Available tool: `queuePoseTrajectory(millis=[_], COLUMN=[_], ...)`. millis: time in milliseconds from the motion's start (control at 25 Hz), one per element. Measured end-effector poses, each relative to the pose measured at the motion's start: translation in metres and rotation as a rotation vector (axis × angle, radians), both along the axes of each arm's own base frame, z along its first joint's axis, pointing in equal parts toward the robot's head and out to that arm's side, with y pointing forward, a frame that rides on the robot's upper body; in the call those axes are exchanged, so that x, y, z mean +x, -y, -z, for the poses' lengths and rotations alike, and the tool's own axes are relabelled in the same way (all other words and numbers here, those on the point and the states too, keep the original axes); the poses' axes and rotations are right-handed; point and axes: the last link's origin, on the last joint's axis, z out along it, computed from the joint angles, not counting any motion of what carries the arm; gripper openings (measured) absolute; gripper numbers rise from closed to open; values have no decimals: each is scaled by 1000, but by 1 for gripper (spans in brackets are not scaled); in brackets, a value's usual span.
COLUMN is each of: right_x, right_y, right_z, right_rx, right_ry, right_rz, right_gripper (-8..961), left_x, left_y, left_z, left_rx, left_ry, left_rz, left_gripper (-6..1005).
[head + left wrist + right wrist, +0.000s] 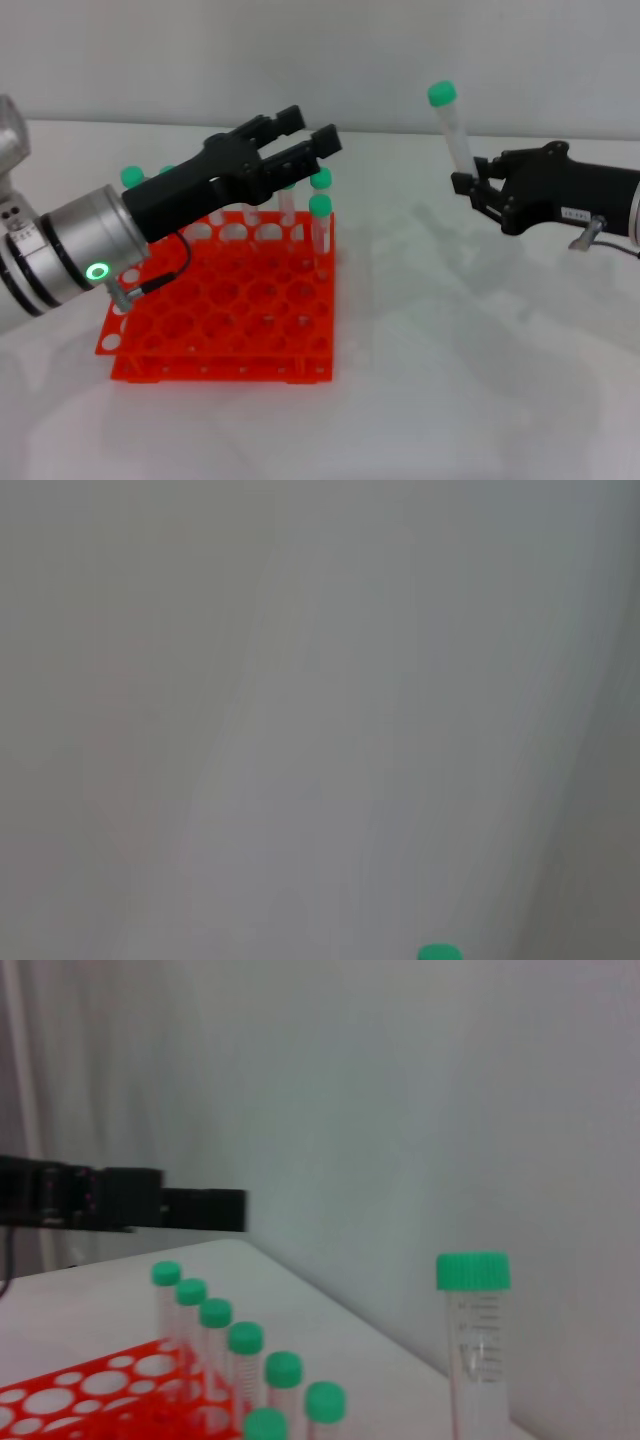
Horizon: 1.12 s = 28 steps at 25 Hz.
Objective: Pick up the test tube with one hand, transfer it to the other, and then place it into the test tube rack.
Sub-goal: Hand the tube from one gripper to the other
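The right gripper (478, 190) is closed around the lower part of the test tube (452, 135), holding it nearly upright, cap on top, in the air well to the right of the test tube rack (225, 300) on the table (450, 380). The left gripper (305, 140) hangs above the rack's far side, jaws parted and holding nothing, pointed toward the tube but well apart from it. The tube looks light, stiff and smooth, so it could slip or twist in a loose pinch. A sensible hold for the left gripper is the bare upper shaft just under the green cap, clear of the right gripper. Other capped tubes (320, 222) already stand in the rack's far rows
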Motion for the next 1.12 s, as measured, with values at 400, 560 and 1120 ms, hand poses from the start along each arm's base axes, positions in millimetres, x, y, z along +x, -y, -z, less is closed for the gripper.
queuePoseTrajectory(millis=[400,560,1120], right_x=[-16,-27,-42], right_y=[6,9,10], right_z=[19,22,30], right_rx=[-61,-70,-93], right_ry=[36,40,51], right_rz=[-101,-138,-181], right_gripper=[197,197,198], left_x=[14,15,22], left_y=[-10,-13,-12], left_z=[13,18,26], left_rx=[-82,-108,-136], left_ry=[-45,-72,-113], left_rz=[-6,-25,15], left_gripper=[800,799,794])
